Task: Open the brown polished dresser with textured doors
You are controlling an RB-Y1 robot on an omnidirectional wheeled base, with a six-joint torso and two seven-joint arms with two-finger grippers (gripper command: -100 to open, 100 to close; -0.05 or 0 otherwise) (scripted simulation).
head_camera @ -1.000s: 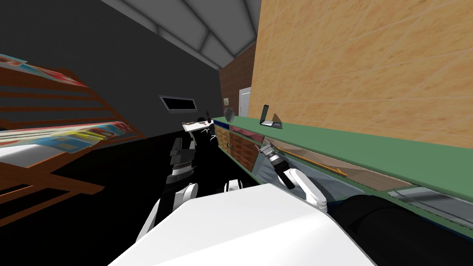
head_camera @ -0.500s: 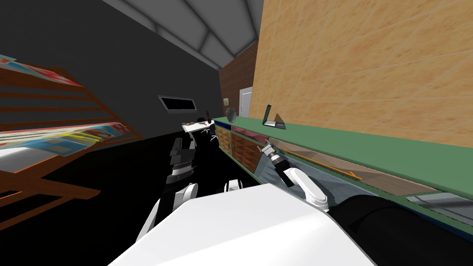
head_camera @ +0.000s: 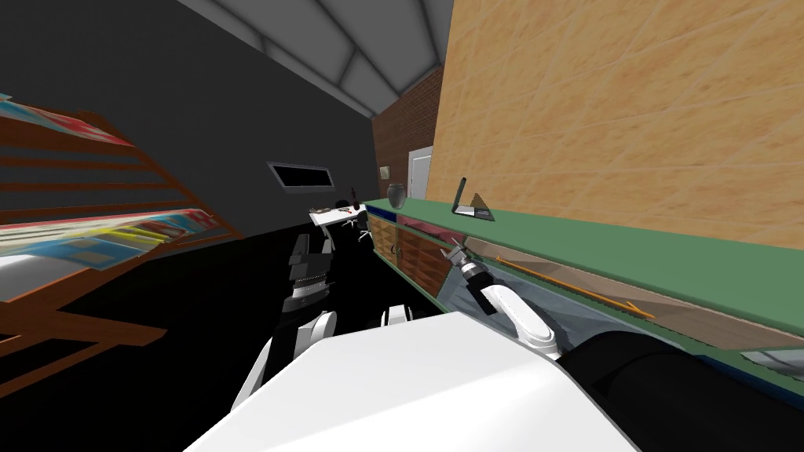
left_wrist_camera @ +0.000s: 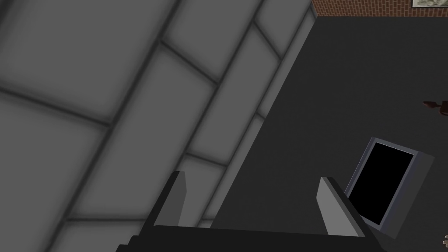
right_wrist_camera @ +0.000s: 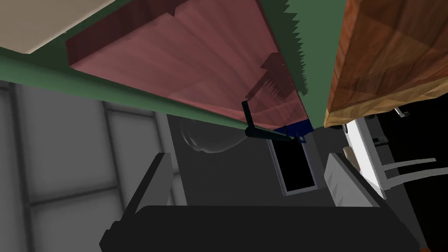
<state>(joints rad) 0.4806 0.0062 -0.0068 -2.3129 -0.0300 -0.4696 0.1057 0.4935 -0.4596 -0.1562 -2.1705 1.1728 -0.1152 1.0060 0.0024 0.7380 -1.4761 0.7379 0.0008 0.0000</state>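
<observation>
Dresser [head_camera: 412,255] with brown doors and a green top [head_camera: 628,243] stands along the orange wall, running from 12 o'clock to 3 o'clock in the head view. The right gripper [head_camera: 454,253] is at its front, with the brown doors at its 9 o'clock. In the right wrist view this gripper [right_wrist_camera: 248,156] has its fingers wide apart and holds nothing. A thin dark handle [right_wrist_camera: 247,117] on a reddish panel [right_wrist_camera: 197,65] lies just beyond the fingertips, not touched. The left gripper [head_camera: 312,243] is raised at 11 o'clock of the chest, well apart from the dresser. Its fingers [left_wrist_camera: 326,197] are also spread and empty.
</observation>
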